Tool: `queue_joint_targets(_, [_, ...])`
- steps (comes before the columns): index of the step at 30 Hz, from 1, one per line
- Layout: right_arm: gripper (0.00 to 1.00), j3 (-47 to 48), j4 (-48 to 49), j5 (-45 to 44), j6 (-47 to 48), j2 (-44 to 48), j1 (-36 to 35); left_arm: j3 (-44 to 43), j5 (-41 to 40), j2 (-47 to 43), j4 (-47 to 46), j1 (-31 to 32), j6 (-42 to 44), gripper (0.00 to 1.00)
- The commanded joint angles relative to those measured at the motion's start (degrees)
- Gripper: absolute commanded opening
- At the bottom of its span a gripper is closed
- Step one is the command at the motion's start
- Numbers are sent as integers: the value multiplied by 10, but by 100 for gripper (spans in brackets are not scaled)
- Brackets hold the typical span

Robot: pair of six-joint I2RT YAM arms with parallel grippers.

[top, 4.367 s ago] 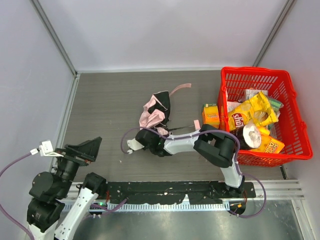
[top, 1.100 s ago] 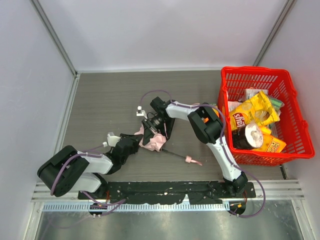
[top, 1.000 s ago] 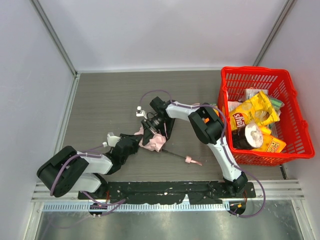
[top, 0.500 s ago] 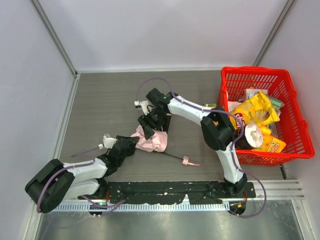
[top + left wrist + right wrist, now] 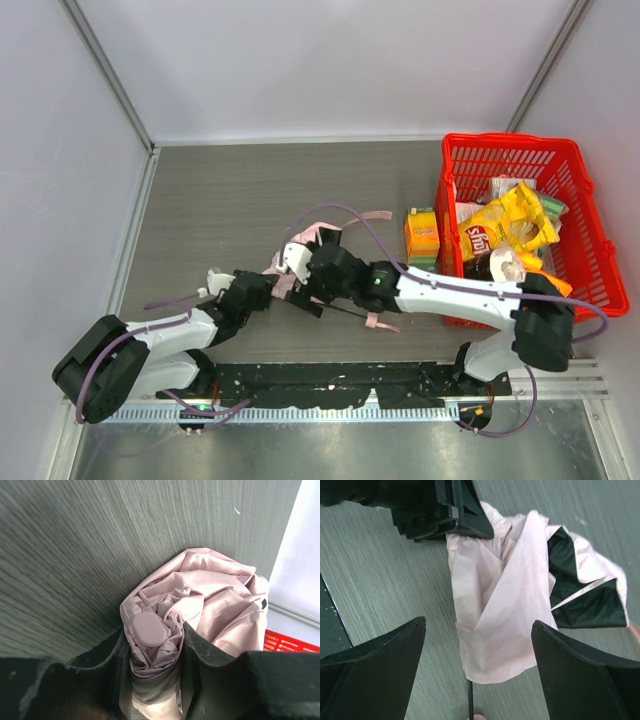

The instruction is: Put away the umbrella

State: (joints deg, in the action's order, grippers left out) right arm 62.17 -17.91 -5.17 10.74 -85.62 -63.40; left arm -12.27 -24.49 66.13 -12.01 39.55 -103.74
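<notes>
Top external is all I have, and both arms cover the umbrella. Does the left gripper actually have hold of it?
Observer: Yes. The left wrist view shows the left gripper shut on a bunched end of the umbrella, with an oval pink cap sitting between its jaws.
Operator: And the right one?
Observer: The right wrist view shows the right gripper open, with its jaws standing wide on either side of the pink fabric and nothing held.
Operator: Is the canopy wrapped up neatly?
Observer: No. In the right wrist view it lies loose, and one flap is turned over to show its black underside.
</notes>
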Motion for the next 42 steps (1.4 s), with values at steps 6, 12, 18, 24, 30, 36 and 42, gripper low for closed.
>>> queue_joint_targets(6, [97,-107,307,-10,132,-26,-6,-35,54,31,203,-2,-15,0])
queue_joint_targets(12, [95,-107,373,-33,173,-100,-16,-46,85,44,228,-10,-29,0])
queue_joint_targets(18, [92,-104,374,-55,174,-158,-25,-64,115,39,270,-27,-29,0])
queue_joint_targets(24, [92,-94,336,-12,150,-179,-25,-89,122,38,312,-41,-12,0])
queue_joint_targets(30, [94,-195,433,14,108,-123,-15,-59,93,-6,267,-41,13,0])
queue_joint_targets(36, [95,-222,477,18,103,-101,-6,-44,73,-64,296,-44,5,0])
queue_joint_targets(42, [95,-147,454,-31,144,-163,-14,-68,98,-42,327,-44,-15,0])
